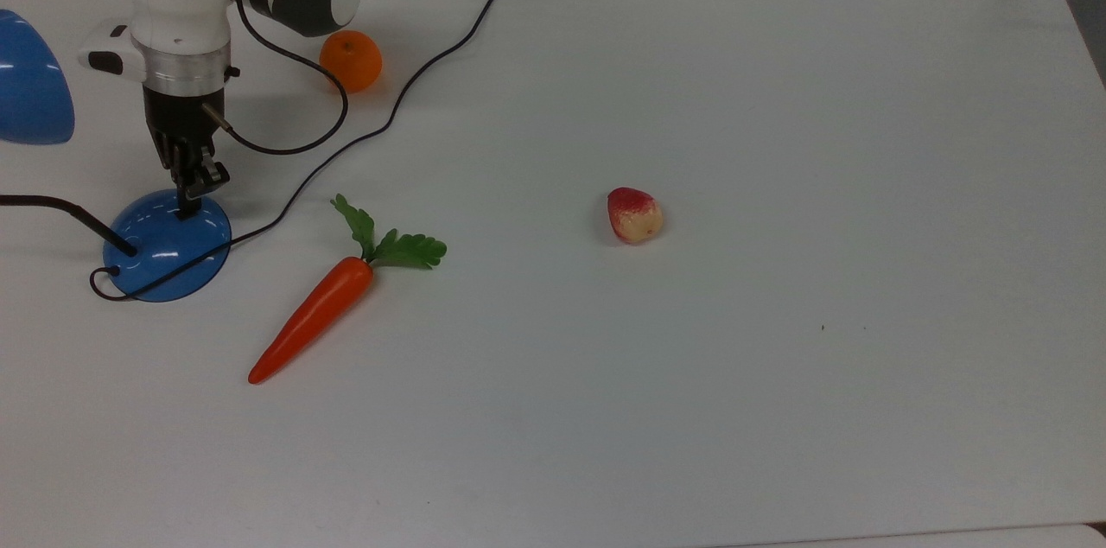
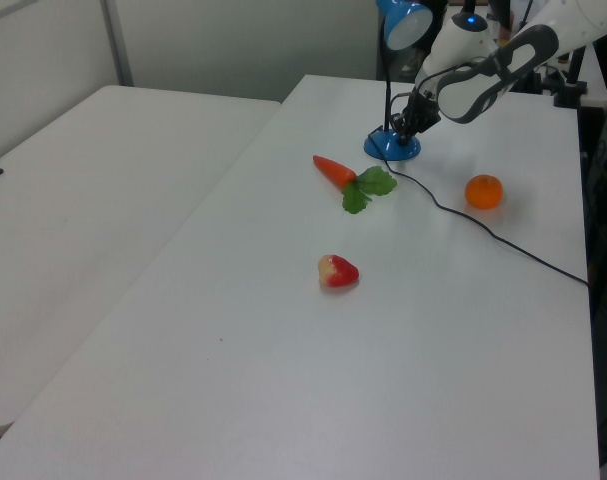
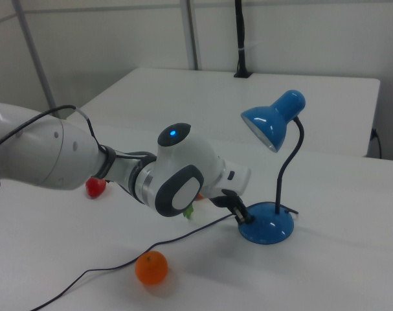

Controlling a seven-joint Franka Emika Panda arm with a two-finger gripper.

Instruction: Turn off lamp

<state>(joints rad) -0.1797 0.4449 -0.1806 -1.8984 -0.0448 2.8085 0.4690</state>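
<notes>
Lamp position: the lamp (image 1: 166, 247) stands at the table (image 1: 778, 98) edge on the top view's left, its blue dome base beside the carrot (image 1: 313, 319) and in front of the orange (image 1: 351, 60).
Lamp state: in the right view the shade (image 3: 272, 122) looks unlit, and no bright pool lies on the table near the base; the switching appears done.
Gripper position: the gripper (image 1: 187, 204) points down at a slant, tip touching or just above the top of the base.
Gripper state: fingers drawn narrow, nearly together, holding nothing.
Step in hand: judged to be the release after the press.
Method: lift straight up off the base; avoid sideways drag, which could slide the light base or re-press the switch. Keep clear of the black cord (image 1: 406, 90) running behind the base.
Top view adds: exact tip placement on the dome; the strawberry (image 1: 634, 215) well apart from the lamp.
Right view adds: the bent neck (image 3: 291, 168) and the shade's dark opening.
Left view adds: the arm (image 2: 483, 75) leaning over the base.
</notes>
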